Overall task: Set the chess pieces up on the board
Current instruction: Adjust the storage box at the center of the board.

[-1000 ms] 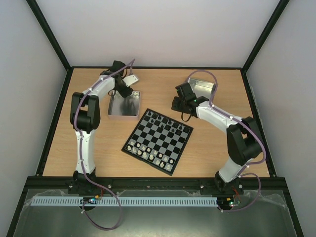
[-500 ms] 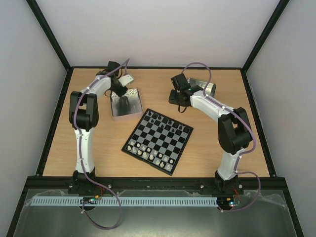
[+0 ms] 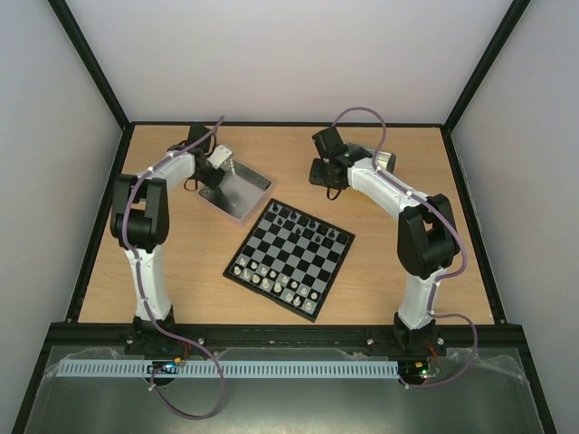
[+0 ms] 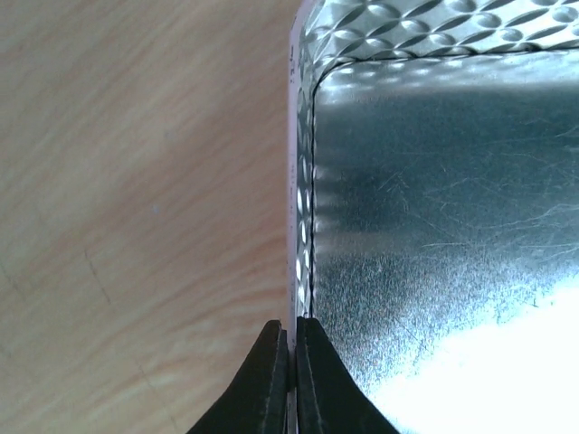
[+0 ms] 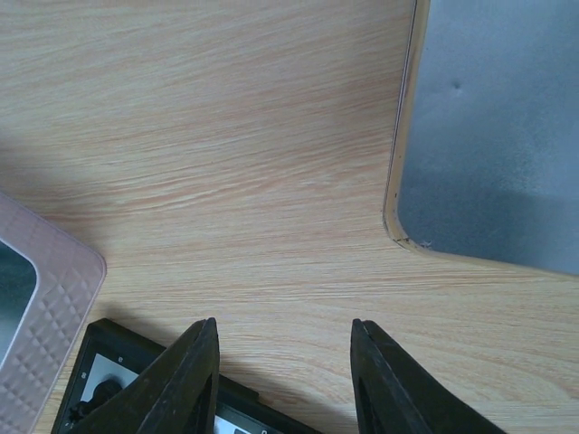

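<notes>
The board (image 3: 291, 273) lies in the middle of the table. Black chess pieces (image 3: 306, 221) stand along its far edge and pale ones along its near edge. My left gripper (image 3: 206, 181) is at the back left, shut on the thin rim of a shiny metal tray (image 3: 239, 190). In the left wrist view its fingertips (image 4: 291, 357) pinch the tray wall (image 4: 303, 217) between them. My right gripper (image 3: 324, 181) hovers behind the board, open and holding nothing. In the right wrist view the right gripper (image 5: 282, 366) is over bare wood, with the board's corner (image 5: 95, 362) at the lower left.
A second metal tray (image 3: 384, 161) sits at the back right, partly hidden by the right arm; its rim (image 5: 398, 172) runs along the right of the right wrist view. The left tray's embossed corner (image 5: 50, 303) shows there too. Black frame rails border the table.
The left gripper closed on the tray's rim, and the tray swung round and slid a little. The right gripper stayed about where it was, behind the board near its tray.
</notes>
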Controlling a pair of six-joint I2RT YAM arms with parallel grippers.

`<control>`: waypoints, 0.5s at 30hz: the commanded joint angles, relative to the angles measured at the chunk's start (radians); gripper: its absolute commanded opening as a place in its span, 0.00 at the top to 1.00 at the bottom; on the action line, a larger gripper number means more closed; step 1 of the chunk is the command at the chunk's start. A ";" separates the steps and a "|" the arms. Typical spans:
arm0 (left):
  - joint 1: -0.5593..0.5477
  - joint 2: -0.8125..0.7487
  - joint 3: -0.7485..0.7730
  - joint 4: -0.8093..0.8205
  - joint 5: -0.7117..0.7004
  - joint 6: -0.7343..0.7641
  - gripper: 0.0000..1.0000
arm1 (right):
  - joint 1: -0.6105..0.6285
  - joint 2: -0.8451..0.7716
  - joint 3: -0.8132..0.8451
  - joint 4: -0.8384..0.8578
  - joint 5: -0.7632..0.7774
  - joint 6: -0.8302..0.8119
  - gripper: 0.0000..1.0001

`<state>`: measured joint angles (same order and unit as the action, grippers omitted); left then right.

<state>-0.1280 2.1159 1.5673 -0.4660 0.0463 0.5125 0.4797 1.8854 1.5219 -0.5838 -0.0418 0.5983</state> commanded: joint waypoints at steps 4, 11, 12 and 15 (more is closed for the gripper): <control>0.021 -0.119 -0.154 -0.018 -0.132 -0.284 0.97 | -0.021 0.007 0.055 -0.089 0.042 -0.032 0.61; 0.010 -0.204 -0.287 -0.132 -0.301 -0.617 0.98 | -0.056 -0.011 0.056 -0.112 0.034 -0.036 0.61; 0.007 -0.215 -0.314 -0.134 -0.300 -0.643 0.98 | -0.065 -0.014 0.056 -0.113 0.028 -0.033 0.61; -0.002 -0.243 -0.396 -0.139 -0.324 -0.718 0.96 | -0.091 -0.020 0.056 -0.114 0.010 -0.031 0.61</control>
<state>-0.1226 1.8950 1.2675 -0.4911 -0.1715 -0.0334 0.4221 1.8862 1.5494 -0.6537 -0.0284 0.5789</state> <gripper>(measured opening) 0.027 0.389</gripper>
